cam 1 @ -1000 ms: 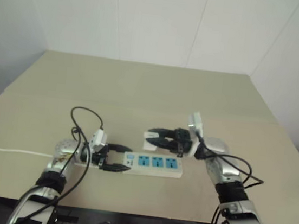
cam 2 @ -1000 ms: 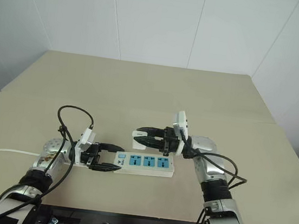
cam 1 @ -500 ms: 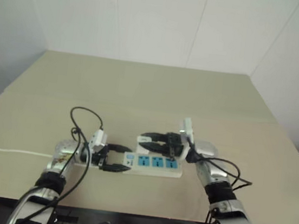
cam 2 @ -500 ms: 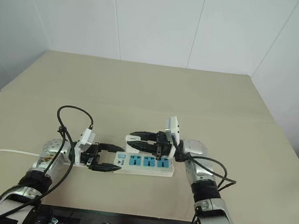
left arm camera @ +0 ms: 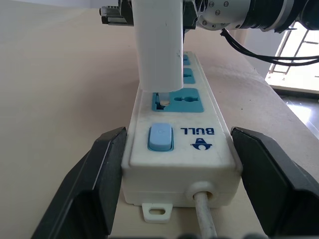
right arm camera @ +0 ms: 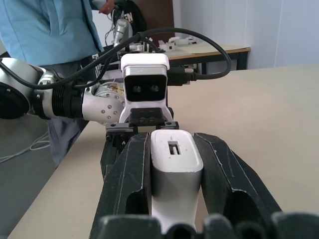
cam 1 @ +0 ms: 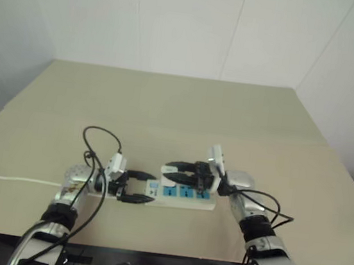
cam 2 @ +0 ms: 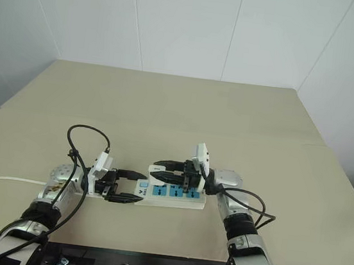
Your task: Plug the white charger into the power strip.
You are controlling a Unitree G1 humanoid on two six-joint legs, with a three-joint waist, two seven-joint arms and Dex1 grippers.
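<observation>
charger [left arm camera: 158,47] base over socket, prongs hidden

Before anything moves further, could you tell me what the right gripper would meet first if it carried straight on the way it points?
Probably the left gripper, which faces the right gripper across the long white plastic power strip; depth is unclear.

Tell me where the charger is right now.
The charger is pinched in the right gripper, upright over the strip's first socket, beside the switch. The left gripper straddles the strip's cord end.
</observation>
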